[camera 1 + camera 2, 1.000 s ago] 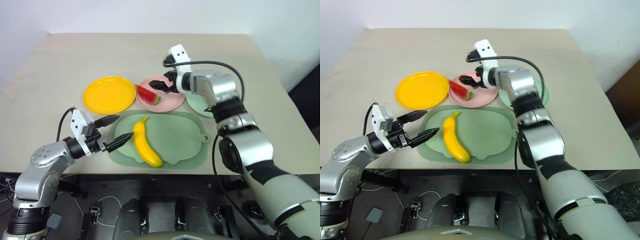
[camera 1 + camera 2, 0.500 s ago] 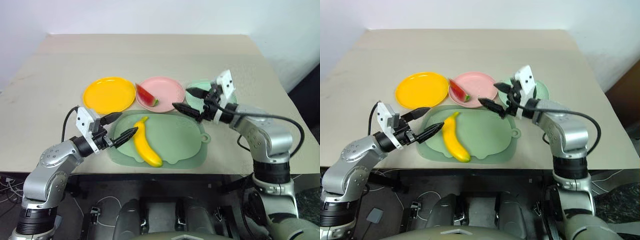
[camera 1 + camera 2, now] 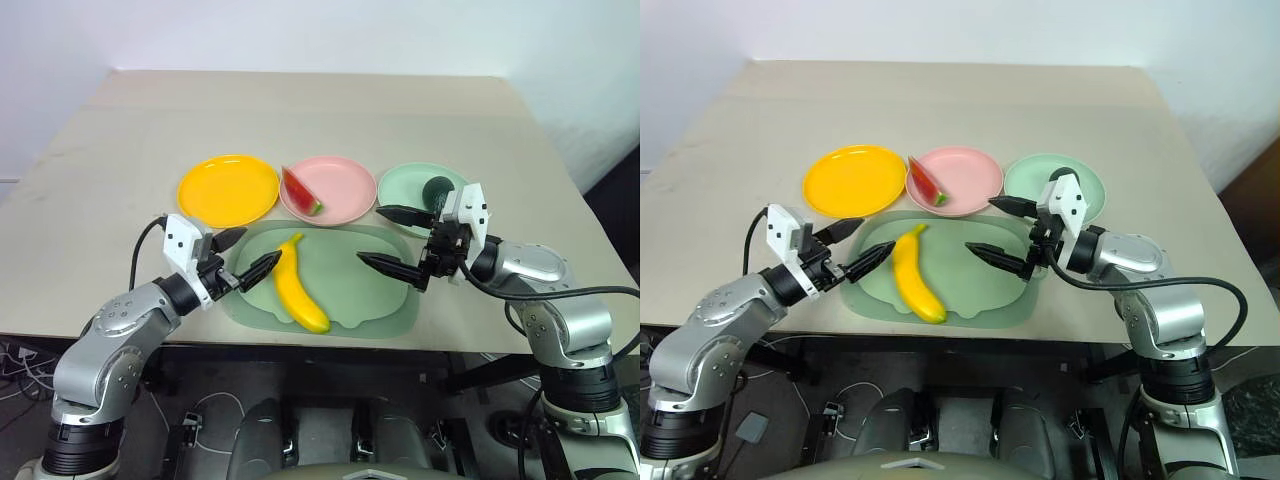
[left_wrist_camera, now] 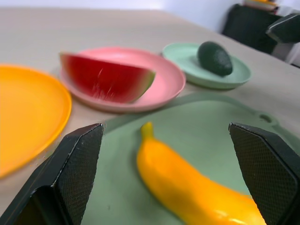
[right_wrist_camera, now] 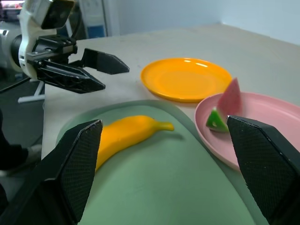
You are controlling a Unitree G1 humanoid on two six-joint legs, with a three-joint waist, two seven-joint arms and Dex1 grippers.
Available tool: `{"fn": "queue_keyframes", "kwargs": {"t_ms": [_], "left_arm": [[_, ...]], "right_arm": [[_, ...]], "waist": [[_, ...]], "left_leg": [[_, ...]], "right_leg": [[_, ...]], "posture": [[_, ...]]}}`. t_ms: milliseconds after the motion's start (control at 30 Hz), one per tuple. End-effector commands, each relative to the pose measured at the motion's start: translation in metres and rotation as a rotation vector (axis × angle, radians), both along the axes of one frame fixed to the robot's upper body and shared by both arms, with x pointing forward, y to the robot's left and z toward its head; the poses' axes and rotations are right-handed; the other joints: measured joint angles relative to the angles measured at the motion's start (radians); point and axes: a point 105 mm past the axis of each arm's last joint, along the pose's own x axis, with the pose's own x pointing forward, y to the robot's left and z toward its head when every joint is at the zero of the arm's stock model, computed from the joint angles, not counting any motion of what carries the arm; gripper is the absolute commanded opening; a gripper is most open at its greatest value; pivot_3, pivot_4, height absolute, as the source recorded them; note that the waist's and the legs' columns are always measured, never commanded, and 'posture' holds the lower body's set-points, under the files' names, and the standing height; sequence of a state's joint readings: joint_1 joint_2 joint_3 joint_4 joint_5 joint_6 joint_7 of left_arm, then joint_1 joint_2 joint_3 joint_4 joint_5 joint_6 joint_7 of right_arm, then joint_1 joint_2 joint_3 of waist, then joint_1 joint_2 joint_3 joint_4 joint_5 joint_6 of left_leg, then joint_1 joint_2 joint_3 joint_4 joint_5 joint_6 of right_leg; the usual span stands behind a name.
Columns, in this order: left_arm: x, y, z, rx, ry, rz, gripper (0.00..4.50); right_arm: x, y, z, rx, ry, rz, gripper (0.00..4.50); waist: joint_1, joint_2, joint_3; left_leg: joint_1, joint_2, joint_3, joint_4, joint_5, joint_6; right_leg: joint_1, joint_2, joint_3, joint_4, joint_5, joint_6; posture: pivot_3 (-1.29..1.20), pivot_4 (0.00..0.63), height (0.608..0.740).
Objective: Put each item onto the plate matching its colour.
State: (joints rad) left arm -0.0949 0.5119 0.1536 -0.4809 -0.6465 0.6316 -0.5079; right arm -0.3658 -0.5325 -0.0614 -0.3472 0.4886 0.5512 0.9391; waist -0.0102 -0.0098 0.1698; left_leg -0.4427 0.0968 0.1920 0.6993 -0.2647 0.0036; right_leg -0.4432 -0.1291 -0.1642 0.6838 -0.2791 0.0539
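**Banana the last item off its plate**

Two of the three matches look done. The watermelon wedge (image 3: 301,190) lies on the pink plate (image 3: 340,180) at upper centre of the head view, and the avocado (image 3: 437,188) sits on the light green plate (image 3: 405,185) to its right. The banana (image 3: 297,284) remains on the pale green mat (image 3: 345,262) in the middle of the frame, lying diagonally with its stem end toward the plates. The yellow plate (image 3: 228,189) stands empty at upper left, just beyond the mat's edge.

The left end effector (image 3: 238,254) hovers at the mat's left edge, just beside the banana, its two black fingers spread wide and holding nothing. The right end effector (image 3: 394,241) hangs over the mat's right part, likewise fully open and empty, well apart from the banana.

By its glossy skin the banana is probably hard, light plastic, so it should not deform but may slip or roll between narrow fingers. The best hold is likely across the thick middle, fingers on opposite flanks, rather than at the tapered stem or tip. Whether its underside rests flat on the mat is hard to judge from here. The left end effector seems best placed for the grasp, and the carry to the yellow plate is short.
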Motion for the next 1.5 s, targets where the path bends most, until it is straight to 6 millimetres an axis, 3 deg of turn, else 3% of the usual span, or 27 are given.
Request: {"fn": "queue_keyframes", "kwargs": {"t_ms": [33,167,367,700,1067,1167,1367,1500], "left_arm": [[-0.005,-0.015,0.006,-0.012,0.002,-0.011,4.50],[-0.006,-0.029,-0.015,0.026,0.088,0.013,4.50],[0.011,-0.026,-0.032,0.065,0.199,0.104,4.50],[0.016,-0.051,-0.023,0.060,0.318,0.075,4.50],[0.022,-0.048,-0.018,0.151,0.431,0.108,4.50],[0.018,-0.047,-0.024,0.206,0.447,0.100,3.97],[0.017,-0.045,-0.028,0.233,0.479,0.096,2.18],[0.025,-0.036,-0.020,0.134,0.466,0.138,1.99]], "right_arm": [[0.000,-0.003,0.013,0.006,-0.053,0.007,4.48],[0.001,-0.008,0.011,-0.023,-0.062,0.005,4.48],[0.002,-0.010,0.016,-0.024,-0.075,0.004,4.48],[0.007,-0.015,0.017,-0.051,-0.089,-0.018,4.48],[0.010,-0.016,0.015,-0.072,-0.087,-0.029,4.48],[0.011,-0.016,0.015,-0.070,-0.084,-0.033,4.50],[0.013,-0.016,0.014,-0.070,-0.080,-0.039,4.50],[0.014,-0.016,0.013,-0.069,-0.077,-0.041,4.50]], "waist": [[0.000,0.000,0.000],[0.000,0.000,0.000],[0.000,0.000,0.000],[0.000,-0.001,0.000],[0.000,-0.001,0.000],[-0.001,-0.001,0.000],[-0.001,-0.001,0.000],[-0.001,-0.001,0.000]], "left_leg": [[0.000,0.000,0.000,0.000,0.000,0.000],[0.000,-0.001,0.000,0.000,0.000,0.000],[0.000,-0.001,-0.001,0.000,0.000,0.000],[0.000,-0.001,-0.001,0.001,0.000,0.000],[0.000,-0.002,-0.001,0.001,0.000,0.000],[0.000,-0.002,-0.001,0.001,0.000,0.000],[0.000,-0.001,-0.001,0.001,0.000,0.000],[0.000,-0.001,-0.001,0.001,0.000,0.000]], "right_leg": [[0.000,0.000,0.000,0.000,0.000,0.000],[0.000,0.000,0.000,0.000,0.000,0.000],[0.000,0.000,0.000,0.000,0.000,0.000],[0.001,0.000,-0.001,0.000,0.000,0.000],[0.001,0.000,-0.001,0.000,0.000,0.000],[0.001,0.000,-0.001,0.000,0.000,0.000],[0.001,0.000,-0.001,0.000,0.000,0.000],[0.001,0.000,-0.001,0.000,0.000,0.000]], "posture": [[0.00,0.150,0.695],[0.00,0.150,0.695],[0.00,0.150,0.695],[0.00,0.150,0.695],[0.00,0.150,0.695],[0.00,0.150,0.695],[0.00,0.150,0.695],[0.00,0.150,0.695]]}}
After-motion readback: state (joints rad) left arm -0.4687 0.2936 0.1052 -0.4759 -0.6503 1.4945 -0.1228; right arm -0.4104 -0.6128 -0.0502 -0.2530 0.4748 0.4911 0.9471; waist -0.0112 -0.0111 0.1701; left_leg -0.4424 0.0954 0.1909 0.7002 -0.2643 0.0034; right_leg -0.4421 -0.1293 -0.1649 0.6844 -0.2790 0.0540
